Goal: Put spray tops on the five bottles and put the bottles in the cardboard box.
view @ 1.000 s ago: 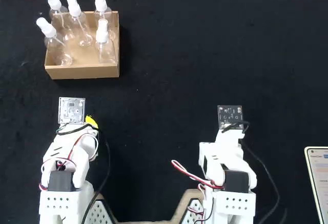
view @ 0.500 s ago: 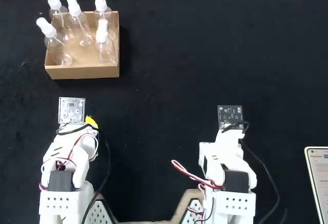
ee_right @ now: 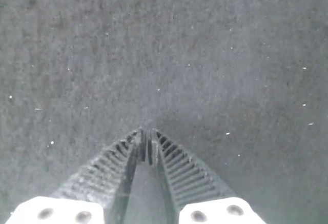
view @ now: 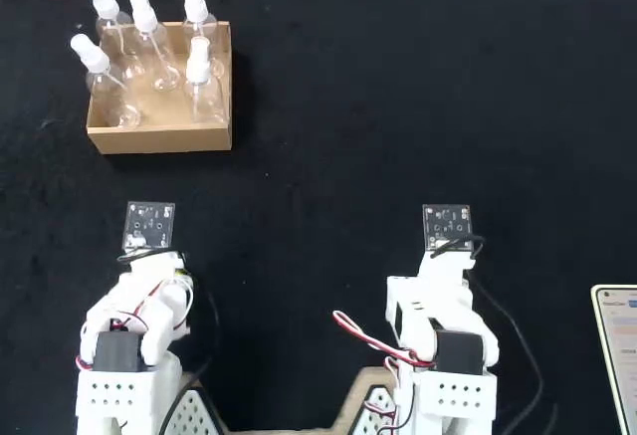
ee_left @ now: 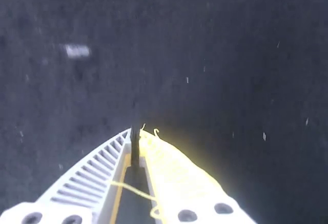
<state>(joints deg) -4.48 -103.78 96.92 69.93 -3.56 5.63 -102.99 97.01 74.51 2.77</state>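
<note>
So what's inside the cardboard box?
Five clear plastic bottles with white spray tops stand inside the brown cardboard box. The floor right under them is covered.

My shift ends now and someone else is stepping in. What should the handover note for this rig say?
Left gripper: shut, holding nothing, over the black table near its base.
Right gripper: shut, holding nothing, also near its base.
Cardboard box: far left part of the table in the high view. All five bottles are in it, each with a white spray top.
Done: tops fitted, bottles boxed.
Left: nothing visible; the job looks complete.
</note>
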